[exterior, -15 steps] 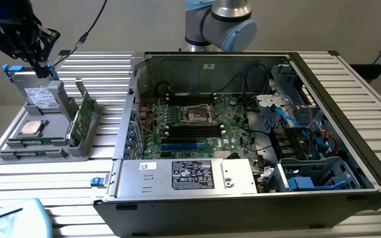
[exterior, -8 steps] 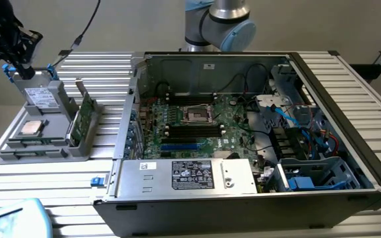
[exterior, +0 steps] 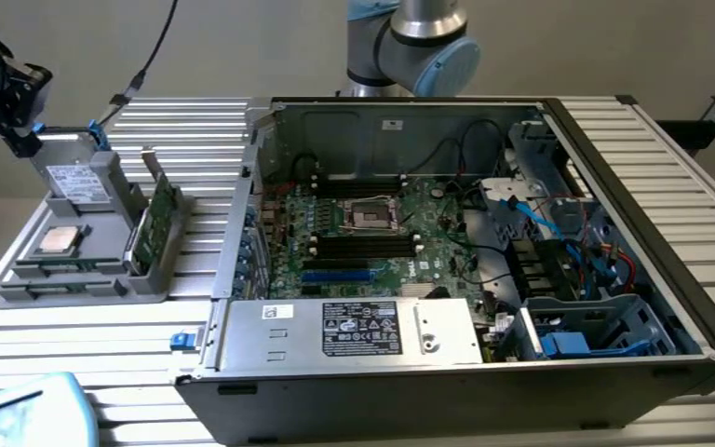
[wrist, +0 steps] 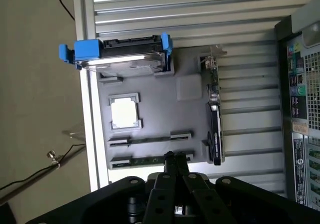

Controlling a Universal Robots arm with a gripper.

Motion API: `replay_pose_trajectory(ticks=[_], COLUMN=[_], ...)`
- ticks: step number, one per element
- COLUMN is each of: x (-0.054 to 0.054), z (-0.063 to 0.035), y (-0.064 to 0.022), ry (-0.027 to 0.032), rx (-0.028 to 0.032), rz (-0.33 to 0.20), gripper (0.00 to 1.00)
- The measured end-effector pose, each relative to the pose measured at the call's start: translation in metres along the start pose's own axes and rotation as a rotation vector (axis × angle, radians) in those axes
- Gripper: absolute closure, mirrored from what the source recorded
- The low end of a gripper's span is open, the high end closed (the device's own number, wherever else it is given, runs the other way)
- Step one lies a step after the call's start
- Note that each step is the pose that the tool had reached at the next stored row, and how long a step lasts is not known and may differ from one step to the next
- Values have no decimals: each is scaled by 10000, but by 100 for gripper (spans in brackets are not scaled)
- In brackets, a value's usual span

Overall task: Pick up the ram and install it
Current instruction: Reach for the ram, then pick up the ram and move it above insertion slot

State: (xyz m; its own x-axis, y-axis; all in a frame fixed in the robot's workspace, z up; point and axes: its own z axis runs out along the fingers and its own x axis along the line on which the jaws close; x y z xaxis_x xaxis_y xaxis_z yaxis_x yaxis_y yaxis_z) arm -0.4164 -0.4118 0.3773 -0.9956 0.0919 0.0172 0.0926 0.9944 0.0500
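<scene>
The ram (wrist: 142, 161) is a thin green stick lying on edge in the front slot of a grey holder tray (wrist: 190, 88). In the exterior view the ram (exterior: 53, 290) sits at the near end of that tray (exterior: 146, 279), at the exterior view's left. My gripper (wrist: 175, 158) hangs well above the tray with its fingers pressed together and nothing between them; its tips line up over the ram's end. The exterior view puts the gripper (exterior: 16, 140) high over the tray's far end. Inside the open computer case (exterior: 457, 391) the motherboard shows long black slots (exterior: 357, 244).
On the tray also sit a hard drive with blue brackets (wrist: 120, 58), a square silver processor chip (wrist: 124, 113) and an upright expansion card (wrist: 214, 119). A second slot (wrist: 150, 140) lies beside the ram. The case's power supply (exterior: 357, 328) and cables (exterior: 581, 242) crowd its near and right sides.
</scene>
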Motion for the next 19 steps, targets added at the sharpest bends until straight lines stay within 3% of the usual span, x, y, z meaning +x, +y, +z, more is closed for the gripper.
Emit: replay_pose_trajectory(ticks=[8, 11, 19], x=[62, 62, 61], z=[3, 9, 9], y=[-213, -221, -221], ry=[23, 121, 121], rx=[-3, 7, 7], rz=[-33, -27, -28], gripper=[89, 89, 89])
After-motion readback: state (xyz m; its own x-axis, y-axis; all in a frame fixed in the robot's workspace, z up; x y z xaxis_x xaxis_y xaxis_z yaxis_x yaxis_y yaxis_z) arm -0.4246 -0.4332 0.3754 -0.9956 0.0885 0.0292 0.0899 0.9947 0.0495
